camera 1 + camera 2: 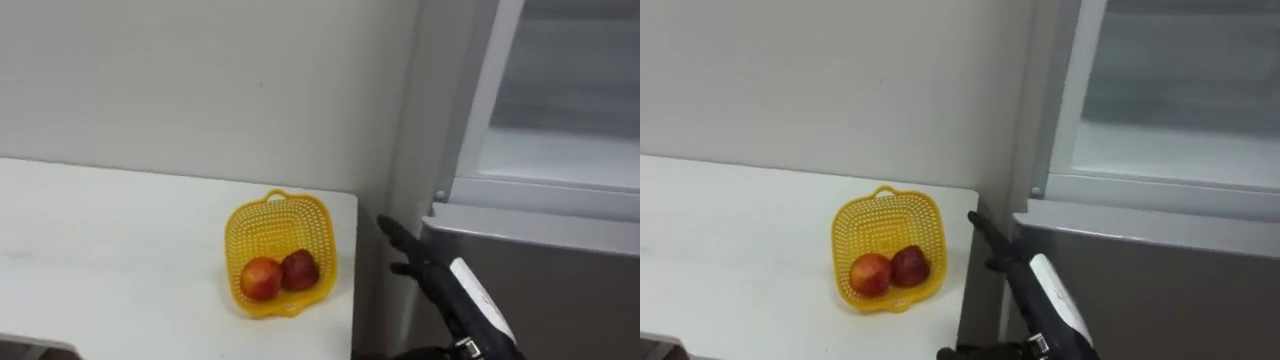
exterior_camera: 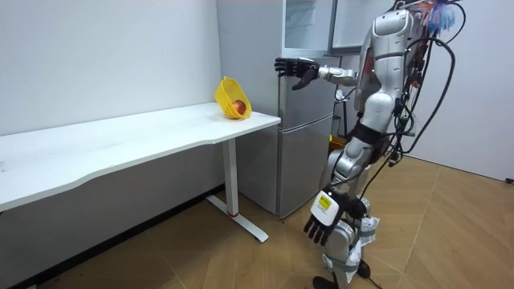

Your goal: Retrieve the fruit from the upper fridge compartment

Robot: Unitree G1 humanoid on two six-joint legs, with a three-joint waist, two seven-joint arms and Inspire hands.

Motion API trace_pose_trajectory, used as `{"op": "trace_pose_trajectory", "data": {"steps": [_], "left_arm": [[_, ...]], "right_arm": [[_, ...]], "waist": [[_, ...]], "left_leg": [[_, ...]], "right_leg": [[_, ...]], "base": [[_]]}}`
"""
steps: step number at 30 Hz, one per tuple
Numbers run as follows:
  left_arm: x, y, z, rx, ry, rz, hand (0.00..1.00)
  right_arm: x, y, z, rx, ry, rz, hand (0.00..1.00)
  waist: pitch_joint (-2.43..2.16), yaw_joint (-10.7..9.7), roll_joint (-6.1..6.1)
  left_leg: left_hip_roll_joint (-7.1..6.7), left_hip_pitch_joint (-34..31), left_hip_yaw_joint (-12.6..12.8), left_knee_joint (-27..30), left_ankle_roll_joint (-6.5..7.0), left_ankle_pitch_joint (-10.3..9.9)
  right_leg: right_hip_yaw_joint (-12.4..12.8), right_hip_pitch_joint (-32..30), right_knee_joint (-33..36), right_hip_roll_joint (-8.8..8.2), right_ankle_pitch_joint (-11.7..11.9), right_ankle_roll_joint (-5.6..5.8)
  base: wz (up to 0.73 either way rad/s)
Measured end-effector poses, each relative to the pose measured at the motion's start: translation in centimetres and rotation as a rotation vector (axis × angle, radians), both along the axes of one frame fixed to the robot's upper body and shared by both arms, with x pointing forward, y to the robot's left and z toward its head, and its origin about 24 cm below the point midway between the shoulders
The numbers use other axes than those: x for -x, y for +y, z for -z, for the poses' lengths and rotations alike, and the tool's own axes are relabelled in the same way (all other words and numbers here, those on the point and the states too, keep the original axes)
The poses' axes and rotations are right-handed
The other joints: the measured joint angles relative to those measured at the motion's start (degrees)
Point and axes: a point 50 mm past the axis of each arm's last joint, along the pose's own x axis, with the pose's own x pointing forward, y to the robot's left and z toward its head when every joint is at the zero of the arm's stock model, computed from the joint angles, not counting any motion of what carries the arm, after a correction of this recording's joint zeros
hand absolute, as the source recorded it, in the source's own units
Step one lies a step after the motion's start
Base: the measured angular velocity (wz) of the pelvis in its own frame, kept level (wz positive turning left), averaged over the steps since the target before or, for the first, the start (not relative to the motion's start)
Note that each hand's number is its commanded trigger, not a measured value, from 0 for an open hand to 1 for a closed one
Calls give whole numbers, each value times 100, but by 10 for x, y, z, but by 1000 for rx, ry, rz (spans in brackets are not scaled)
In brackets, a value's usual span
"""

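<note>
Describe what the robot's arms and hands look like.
Both hands are black, with slim fingers. The right hand carries a white oblong plate on its back. The left hand bears a white tag with a yellowish patch. In the room view the arms are silver-grey with dark joints.

Table (image 1: 120,260) against the wall (image 1: 200,80), basket (image 1: 280,225) on its far right corner, two fruits (image 1: 261,278) side by side in the basket's near end, fridge (image 1: 560,290) just right of the table — right hand (image 1: 418,262) raised between table edge and fridge front
</note>
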Motion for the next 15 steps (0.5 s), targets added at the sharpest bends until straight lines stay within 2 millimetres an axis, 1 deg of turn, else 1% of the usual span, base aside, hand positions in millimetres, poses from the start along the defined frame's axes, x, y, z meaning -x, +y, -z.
{"op": "trace_pose_trajectory", "data": {"steps": [1,2,3,4,5,6,8,9,10,13,14,15], "left_arm": [[2,-2,0,2,0,-3,0],[2,-4,1,2,-14,-8,0],[2,-4,1,6,-23,-26,0],[4,-6,1,10,-29,-48,0],[6,-7,2,10,-27,-60,0],[7,-7,2,8,-25,-62,0],[8,-6,2,1,-28,-64,0],[7,-7,2,-1,-31,-66,0],[7,-8,2,-3,-37,-71,0],[5,-9,3,-9,-57,-78,0],[5,-9,2,-15,-61,-78,0],[5,-9,2,-16,-61,-79,0]], "right_arm": [[5,-3,-1,-14,-8,16,0],[10,-3,-1,-29,-13,29,0],[13,-4,-1,-35,-14,34,0],[17,-4,-2,-40,-20,42,0],[21,-6,-3,-48,-26,58,0],[21,-7,-4,-52,-33,69,0],[26,-14,-4,-73,-58,136,0],[26,-15,-4,-78,-62,151,0],[28,-17,-3,-84,-69,174,0],[34,-23,0,-88,-63,222,0],[36,-26,3,-87,-54,241,0],[37,-27,4,-87,-51,250,0]], "waist": [[-1,-69,54],[12,-107,100],[8,-130,119],[1,-198,141],[8,-282,181],[8,-343,184],[7,-389,193],[7,-412,192],[9,-479,194],[-4,-542,188],[8,-588,202],[9,-604,198]], "left_leg": [[7,3,64,-22,3,-6],[22,46,179,-57,2,-7],[29,60,231,-62,1,-12],[42,63,283,-64,-2,-38],[45,68,301,-74,-4,-44],[49,77,324,-81,-5,-45],[91,97,456,-86,-26,-60],[96,96,469,-86,-27,-61],[102,94,491,-85,-28,-61],[114,78,580,-89,-29,-62],[115,77,588,-90,-30,-63],[114,74,596,-97,-31,-65]], "right_leg": [[64,-61,5,4,4,6],[167,-96,5,20,15,0],[223,-132,11,28,15,-1],[277,-160,20,43,19,-3],[292,-154,6,49,30,-6],[309,-156,7,55,30,-6],[424,-167,0,104,55,-26],[428,-166,4,108,61,-32],[439,-181,5,115,70,-35],[500,-259,14,129,79,-36],[528,-272,13,135,81,-35],[565,-275,14,148,80,-34]], "base": [[-33],[-36],[-43],[-30],[-22],[-21],[-27],[-17],[-12],[-12],[-4],[-6]]}}
